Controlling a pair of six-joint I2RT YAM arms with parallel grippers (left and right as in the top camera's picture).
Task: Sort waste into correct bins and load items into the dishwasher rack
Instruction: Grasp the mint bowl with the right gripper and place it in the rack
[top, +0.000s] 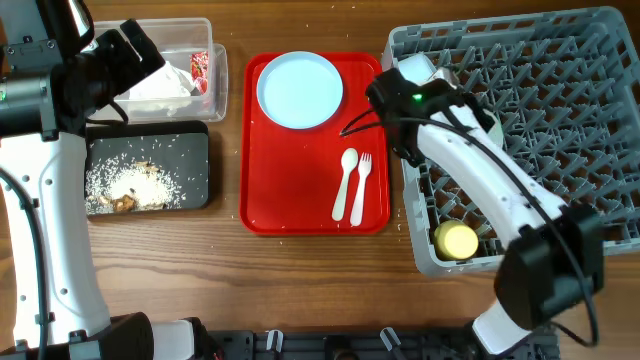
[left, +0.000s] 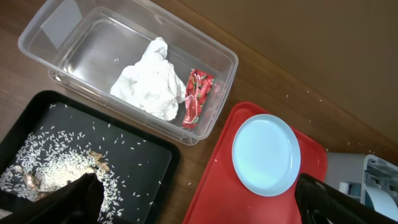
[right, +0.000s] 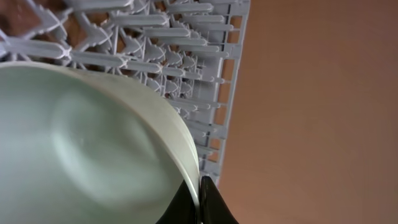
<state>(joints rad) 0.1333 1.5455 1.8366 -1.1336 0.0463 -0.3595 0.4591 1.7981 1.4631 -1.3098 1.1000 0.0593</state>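
Observation:
My right gripper (right: 200, 199) is shut on the rim of the mint-green bowl (right: 81, 155), held over the left part of the grey dishwasher rack (top: 560, 120). A yellow cup (top: 457, 240) lies in the rack's front left corner. My left gripper (left: 199, 202) is open and empty, hovering above the clear tub (left: 221, 56), which holds the white napkin (left: 152, 84) and red wrapper (left: 196, 96). The black tray (left: 155, 152) holds rice and brown scraps (left: 56, 171). The pale blue plate (top: 300, 90), white spoon (top: 346, 180) and fork (top: 361, 185) lie on the red tray (top: 270, 200).
The clear tub (top: 215, 95) and black tray (top: 195, 145) stand at the left, tub behind tray. The red tray sits between them and the rack. Stray rice grains lie on the wooden table (top: 320, 280).

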